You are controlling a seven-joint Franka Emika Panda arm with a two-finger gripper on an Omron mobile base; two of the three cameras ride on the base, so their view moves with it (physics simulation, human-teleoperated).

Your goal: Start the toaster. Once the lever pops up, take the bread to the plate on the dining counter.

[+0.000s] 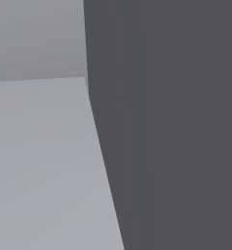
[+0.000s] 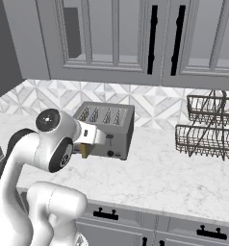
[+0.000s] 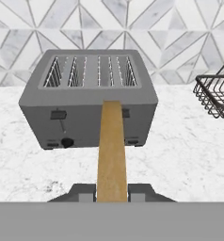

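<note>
The gripper (image 3: 111, 193) is clamped on the bread (image 3: 111, 150), a flat tan-brown slice of toast seen edge-on in the hand view, pinched between the two dark fingertips (image 3: 83, 192) at 6 o'clock and reaching up toward the middle of the picture. Beyond the slice stands a grey metal four-slot toaster (image 3: 76, 101) on the white marble worktop with grey veins (image 3: 180, 160); its slots lie toward 12 o'clock, and a dark round knob (image 3: 67, 142) sits on its front face toward 8 o'clock. A dark wire basket rack (image 3: 216, 96) is at 3 o'clock, well apart from the toaster, against a white and grey diamond-patterned tile wall (image 3: 161, 28).

In the right base view the white arm (image 2: 49, 144) rises at 7 o'clock, and the tan slice (image 2: 84, 150) shows just in front of the toaster (image 2: 107, 122), near its front face; whether they touch I cannot tell. The rack (image 2: 208, 125) stands at 3 o'clock under grey panelled wall cabinets (image 2: 116, 33)
</note>
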